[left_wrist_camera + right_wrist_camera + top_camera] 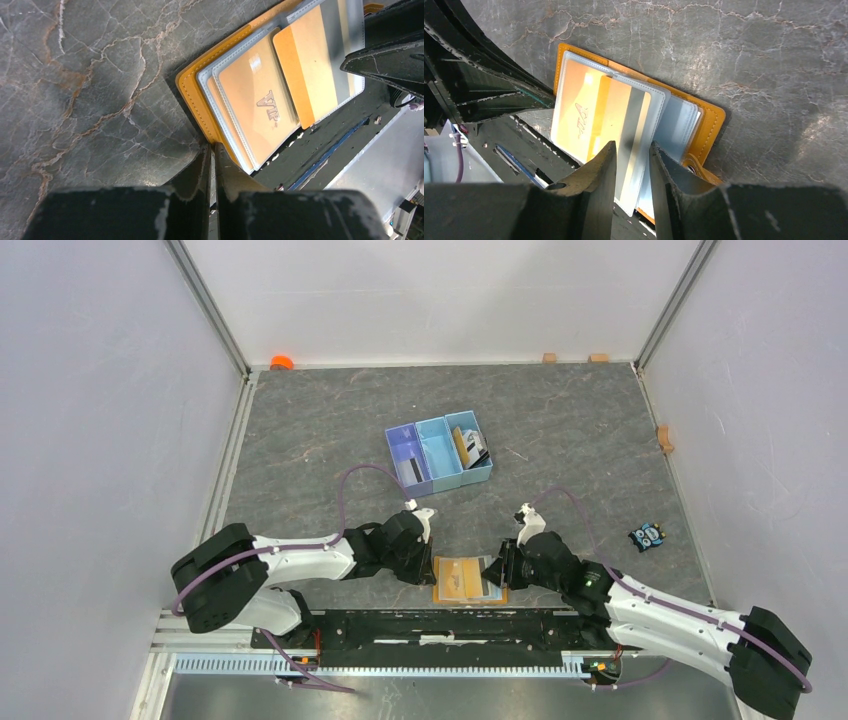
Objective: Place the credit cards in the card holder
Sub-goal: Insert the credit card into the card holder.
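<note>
The card holder [465, 580], an orange-tan wallet, lies open at the table's near edge. Its clear sleeves hold a gold VIP card [260, 110] and a gold card with a grey stripe [624, 120]. My left gripper [428, 564] is shut, and its tips [214, 146] are at the wallet's orange left edge. My right gripper [496, 574] is open by a narrow gap. It stands [632, 145] over the striped card's near end, beside the clasp tab [696, 167]. More cards lie in the blue tray: a black one [411, 471] and a yellow and a black one [470, 447].
The blue three-compartment tray [438, 445] stands behind the wallet at mid-table. A small black-and-blue gadget [647, 536] lies at the right. The black base rail [440, 625] runs just in front of the wallet. An orange object [282, 362] sits at the far left corner.
</note>
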Motion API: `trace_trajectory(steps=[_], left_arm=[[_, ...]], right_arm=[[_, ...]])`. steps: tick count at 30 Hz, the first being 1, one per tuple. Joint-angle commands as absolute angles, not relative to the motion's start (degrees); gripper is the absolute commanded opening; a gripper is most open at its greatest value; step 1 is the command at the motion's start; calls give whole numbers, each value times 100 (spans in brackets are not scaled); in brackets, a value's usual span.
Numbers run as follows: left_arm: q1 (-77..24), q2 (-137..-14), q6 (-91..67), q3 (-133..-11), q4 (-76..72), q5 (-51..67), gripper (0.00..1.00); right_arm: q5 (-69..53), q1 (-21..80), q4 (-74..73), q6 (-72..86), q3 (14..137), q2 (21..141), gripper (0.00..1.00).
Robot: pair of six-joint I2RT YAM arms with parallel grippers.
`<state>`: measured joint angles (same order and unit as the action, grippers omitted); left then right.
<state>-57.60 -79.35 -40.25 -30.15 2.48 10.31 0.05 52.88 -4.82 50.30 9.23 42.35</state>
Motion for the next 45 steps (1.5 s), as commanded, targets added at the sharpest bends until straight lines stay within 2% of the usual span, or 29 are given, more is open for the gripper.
trace_trajectory(steps=[1, 6, 10, 13, 17, 23, 28, 45], left_arm=[[-5757, -7663, -4056, -3071, 418, 673, 12], [-5757, -7318, -3948, -3165, 752, 472, 15], [-5757, -7168, -3813, -3338, 1167, 118, 30], [-5752, -6879, -3763, -3535, 1502, -260, 40], [-5772, -6414, -3956, -3589, 1295, -140, 45], [-5941, -6441, -4798, -3112, -330, 719, 45], [-6022, -7126, -5201, -2912, -1303, 1173, 44], [-6081, -8469, -5212, -2918, -1903, 1283, 21]], right_arm=[[101, 5322, -257, 5104, 791, 4195, 34], [18, 5327, -44, 5246, 594, 4146, 31], [96, 5326, -109, 5256, 562, 4116, 20], [220, 5326, -333, 5241, 597, 4063, 16], [304, 5326, -476, 5236, 590, 4010, 10], [400, 5326, -594, 5245, 568, 4025, 1], [455, 5328, -683, 5243, 609, 4021, 0], [497, 5329, -725, 5238, 650, 4026, 0]])
